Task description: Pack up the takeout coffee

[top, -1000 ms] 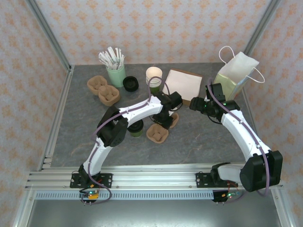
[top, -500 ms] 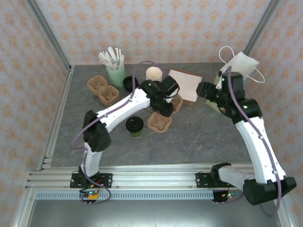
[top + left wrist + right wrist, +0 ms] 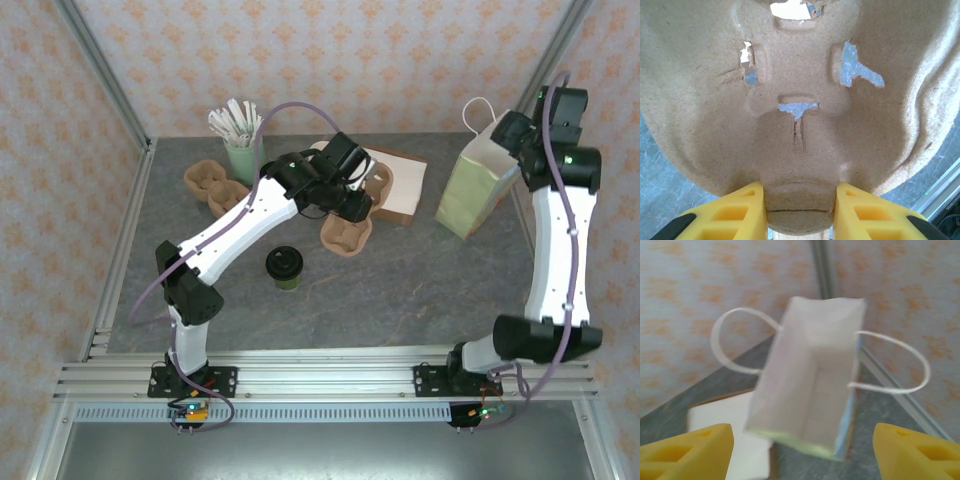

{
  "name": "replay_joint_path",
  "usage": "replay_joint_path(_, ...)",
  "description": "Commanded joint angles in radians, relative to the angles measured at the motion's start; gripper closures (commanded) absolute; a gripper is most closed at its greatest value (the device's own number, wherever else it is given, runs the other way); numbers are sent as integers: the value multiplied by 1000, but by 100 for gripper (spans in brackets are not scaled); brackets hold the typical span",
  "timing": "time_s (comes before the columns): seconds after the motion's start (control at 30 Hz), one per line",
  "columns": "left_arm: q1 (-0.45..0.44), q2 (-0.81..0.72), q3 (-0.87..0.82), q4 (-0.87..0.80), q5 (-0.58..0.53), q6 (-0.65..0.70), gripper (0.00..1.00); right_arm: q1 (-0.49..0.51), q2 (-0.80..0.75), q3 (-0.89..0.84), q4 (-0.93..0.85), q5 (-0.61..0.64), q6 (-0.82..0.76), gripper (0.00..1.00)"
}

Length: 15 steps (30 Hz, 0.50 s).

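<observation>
Pulp carrier (image 3: 790,75) clamped in left fingers (image 3: 735,212), paper bag (image 3: 807,385) ahead of parted right fingers (image 3: 685,450)

Pulp cup carrier (image 3: 800,125), pinched between yellow jaws

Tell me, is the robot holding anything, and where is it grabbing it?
The left pincer grips a brown pulp cup tray by its rim. The right pincer hangs open over the paper bag, holding nothing.
</observation>
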Motion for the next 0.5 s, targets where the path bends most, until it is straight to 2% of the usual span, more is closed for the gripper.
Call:
replay_joint_path(0.0,-3,-70,-26,60,8,-8,68,-68,100,87,-112,10,7,27)
replay_joint_path(0.27,-3,-114,-102,115,17,-7,68,-95,230,102,-151,28,12,26)
replay_joint_path(0.47,-3,-119,-126,124,13,4,67,-132,283,66,-124,-5,27,40)
